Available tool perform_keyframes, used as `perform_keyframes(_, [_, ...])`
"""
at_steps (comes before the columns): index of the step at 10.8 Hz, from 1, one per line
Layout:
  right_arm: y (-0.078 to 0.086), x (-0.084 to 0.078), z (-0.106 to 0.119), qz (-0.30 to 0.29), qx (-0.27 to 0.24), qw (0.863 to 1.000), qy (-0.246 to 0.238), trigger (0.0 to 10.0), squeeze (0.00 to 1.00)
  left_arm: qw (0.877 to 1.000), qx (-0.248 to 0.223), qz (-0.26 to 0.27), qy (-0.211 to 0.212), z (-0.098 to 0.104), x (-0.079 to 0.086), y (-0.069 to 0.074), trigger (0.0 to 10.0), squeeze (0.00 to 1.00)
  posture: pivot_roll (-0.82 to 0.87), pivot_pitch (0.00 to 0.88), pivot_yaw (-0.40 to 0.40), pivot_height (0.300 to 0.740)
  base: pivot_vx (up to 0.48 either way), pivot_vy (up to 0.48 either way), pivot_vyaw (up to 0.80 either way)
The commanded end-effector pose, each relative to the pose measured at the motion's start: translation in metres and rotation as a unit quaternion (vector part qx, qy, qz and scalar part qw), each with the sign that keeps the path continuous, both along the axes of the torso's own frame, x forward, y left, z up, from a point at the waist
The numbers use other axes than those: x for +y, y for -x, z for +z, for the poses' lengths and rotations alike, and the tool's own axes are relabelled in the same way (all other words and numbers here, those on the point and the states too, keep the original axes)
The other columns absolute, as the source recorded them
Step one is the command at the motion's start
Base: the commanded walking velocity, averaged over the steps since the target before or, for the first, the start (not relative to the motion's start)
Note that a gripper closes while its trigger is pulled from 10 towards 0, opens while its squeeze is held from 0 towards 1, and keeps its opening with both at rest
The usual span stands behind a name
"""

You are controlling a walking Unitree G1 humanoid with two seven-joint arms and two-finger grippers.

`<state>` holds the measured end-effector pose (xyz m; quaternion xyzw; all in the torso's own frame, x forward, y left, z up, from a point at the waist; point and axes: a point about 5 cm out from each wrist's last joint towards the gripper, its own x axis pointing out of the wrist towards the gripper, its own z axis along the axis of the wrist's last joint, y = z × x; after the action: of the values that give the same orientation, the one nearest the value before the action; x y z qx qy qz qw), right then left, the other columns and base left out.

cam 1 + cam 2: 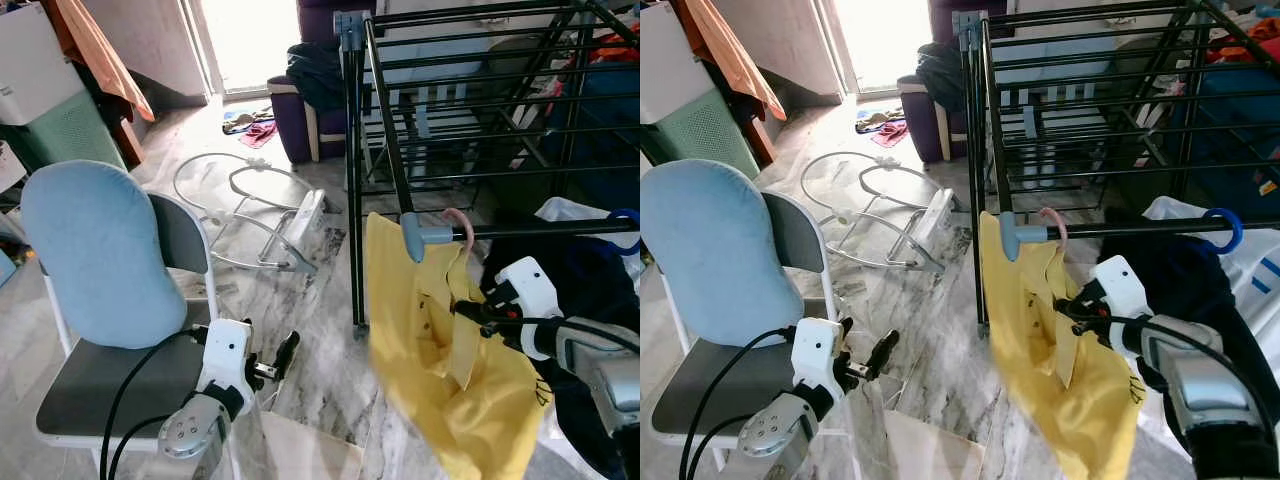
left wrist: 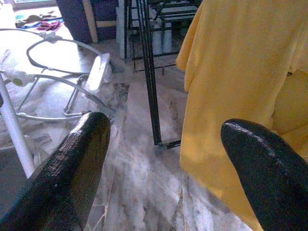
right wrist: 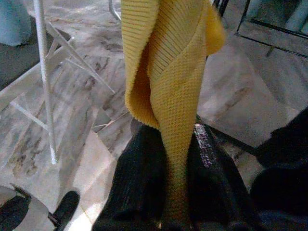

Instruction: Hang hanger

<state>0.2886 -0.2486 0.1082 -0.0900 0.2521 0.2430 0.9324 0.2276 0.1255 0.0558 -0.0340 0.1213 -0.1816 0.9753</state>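
Head views: a yellow shirt [image 1: 440,350] is hanging by a pink hanger [image 1: 460,228] hooked on the near rail of the black drying rack [image 1: 460,110]. The right gripper [image 1: 468,309] is sitting right against the shirt's collar. The left gripper [image 1: 285,355] is hovering low beside the blue chair [image 1: 90,250].

Left wrist: its fingers [image 2: 77,163] are spread wide apart, holding nothing, above the marble floor [image 2: 144,187].

Right wrist: both fingers [image 3: 144,183] are pinching a fold of yellow knit fabric.
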Motion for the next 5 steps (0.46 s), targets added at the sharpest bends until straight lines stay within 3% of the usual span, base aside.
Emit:
perform_keyframes(1, [-0.004,0.004,0.016,-0.007,-0.042,0.999,-0.014,0.0,0.0,1.0,0.007,0.008,-0.01,-0.004,0.004,0.001,10.0,0.0,-0.19,0.0,0.105,0.74,0.0,0.0,0.0])
perform_keyframes(3, [-0.003,0.005,0.025,-0.081,-0.119,0.989,-0.027,0.0,0.0,1.0,0.004,0.016,-0.013,-0.003,0.007,0.003,10.0,0.0,-0.19,0.006,0.099,0.74,0.0,0.0,0.0])
perform_keyframes(5, [0.014,0.015,0.015,-0.14,-0.153,0.977,-0.051,0.0,0.0,0.999,0.006,0.026,-0.019,-0.004,0.006,0.002,10.0,0.0,-0.19,0.008,0.104,0.74,0.0,0.0,0.0])
